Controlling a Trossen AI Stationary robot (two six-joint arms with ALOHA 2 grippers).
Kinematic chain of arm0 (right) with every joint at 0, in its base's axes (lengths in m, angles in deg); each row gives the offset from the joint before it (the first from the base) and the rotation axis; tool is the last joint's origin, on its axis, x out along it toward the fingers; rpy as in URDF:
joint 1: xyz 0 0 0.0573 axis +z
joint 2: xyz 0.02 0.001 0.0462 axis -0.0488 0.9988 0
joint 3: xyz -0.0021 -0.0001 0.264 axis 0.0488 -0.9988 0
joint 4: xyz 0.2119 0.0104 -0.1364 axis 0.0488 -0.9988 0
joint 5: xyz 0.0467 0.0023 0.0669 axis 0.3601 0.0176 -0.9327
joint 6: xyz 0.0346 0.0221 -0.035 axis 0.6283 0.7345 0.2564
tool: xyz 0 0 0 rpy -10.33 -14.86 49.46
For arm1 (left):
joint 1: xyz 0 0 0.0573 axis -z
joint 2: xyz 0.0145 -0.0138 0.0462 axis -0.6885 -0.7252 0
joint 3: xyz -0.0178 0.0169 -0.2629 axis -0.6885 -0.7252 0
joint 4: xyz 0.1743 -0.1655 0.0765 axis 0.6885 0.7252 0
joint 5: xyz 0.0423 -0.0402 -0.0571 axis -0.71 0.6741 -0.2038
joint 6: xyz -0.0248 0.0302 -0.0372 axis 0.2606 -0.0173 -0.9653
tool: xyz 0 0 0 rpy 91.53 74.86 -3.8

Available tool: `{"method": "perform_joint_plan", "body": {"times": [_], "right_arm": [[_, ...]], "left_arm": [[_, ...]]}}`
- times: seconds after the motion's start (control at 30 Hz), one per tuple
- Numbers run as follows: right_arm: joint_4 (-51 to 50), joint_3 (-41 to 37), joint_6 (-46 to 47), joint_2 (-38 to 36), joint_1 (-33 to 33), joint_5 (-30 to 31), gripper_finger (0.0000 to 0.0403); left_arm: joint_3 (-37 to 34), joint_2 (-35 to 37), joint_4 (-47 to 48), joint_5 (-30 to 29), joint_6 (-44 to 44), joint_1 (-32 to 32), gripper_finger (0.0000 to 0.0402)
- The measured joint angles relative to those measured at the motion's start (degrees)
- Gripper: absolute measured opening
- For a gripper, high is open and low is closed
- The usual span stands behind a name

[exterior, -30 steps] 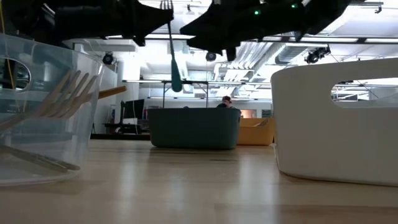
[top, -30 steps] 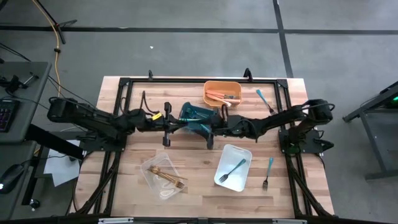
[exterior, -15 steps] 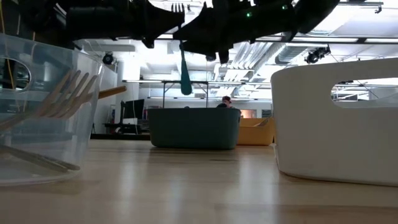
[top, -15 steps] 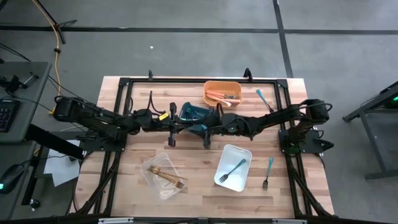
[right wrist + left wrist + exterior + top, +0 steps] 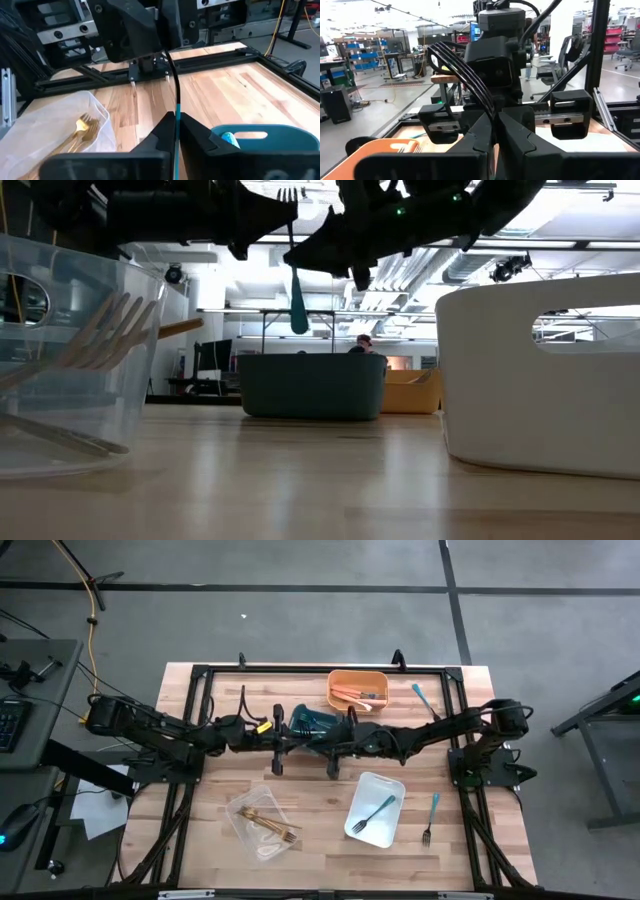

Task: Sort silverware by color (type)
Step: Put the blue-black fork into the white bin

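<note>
A teal-handled fork (image 5: 296,290) hangs upright, tines up, above the teal bin (image 5: 312,725) at mid-table. My left gripper (image 5: 495,137) reaches in from the left and my right gripper (image 5: 176,125) from the right. They face each other tip to tip, and both are shut on this fork. Other silverware: salmon pieces lie in the orange bin (image 5: 357,688). Gold forks (image 5: 272,825) lie in the clear bin (image 5: 243,808). One teal fork (image 5: 373,813) lies in the white bin (image 5: 390,785). Two teal pieces (image 5: 431,818) (image 5: 418,692) lie on the table at the right. My left gripper pinches the fork's dark neck just under the tines (image 5: 291,225), with its fingers about level and coming from the table's left. The fork hangs straight down below that hold, clear of the bin. My right gripper pinches the upper part of the teal handle (image 5: 176,107) between its two fingers. They come from the table's right, slanting slightly down, and lie across the fork.
A black frame (image 5: 200,675) runs around the table top. The clear bin stands near the front left and the white bin near the front right. Bare wood lies between them and along the front edge.
My left gripper has carried the hanging fork a little toward the table's right, and the fork has stayed upright. My right gripper has come in toward the fork from the right and now has the handle between its fingers.
</note>
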Motion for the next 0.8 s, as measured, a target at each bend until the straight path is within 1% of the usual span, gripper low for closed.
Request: {"method": "perform_joint_plan", "body": {"times": [0.07, 0.13, 0.23, 0.47, 0.6, 0.8], "right_arm": [[-1.49, 0.0, 0.05, -0.4, 0.0, 0.0, 0.0014], [-3.23, 0.0, -0.27, -1.3, 0.0, 0.03, 0.0007], [-7.21, 0.0, -0.8, -3.94, 0.0, 1.26, 0.0007], [-24.45, 0.0, -1.73, -12.58, 0.9, 8.11, 0.0003], [-35.31, 0.0, 1.38, -17.54, 3.31, 12.91, 0.0003], [-48.74, -0.04, 11.31, -23.75, 9.41, 20.76, 0.0002]], "left_arm": [[0.0, 0.0, 0.99, -0.27, -0.29, 0.0, 0.0025], [0.0, 0.08, 1.9, -0.46, -0.75, 0.0, 0.0034], [-0.02, 1.38, 4.22, -1.02, -1.33, 0.0, 0.0052], [-0.04, 8.58, 14.38, -2.06, -1.29, 0.0, 0.0103], [-0.04, 14.14, 22.79, -2.42, -0.45, 0.0, 0.0117], [-0.04, 20.58, 32.71, -5.91, -0.42, 0.0, 0.0117]]}}
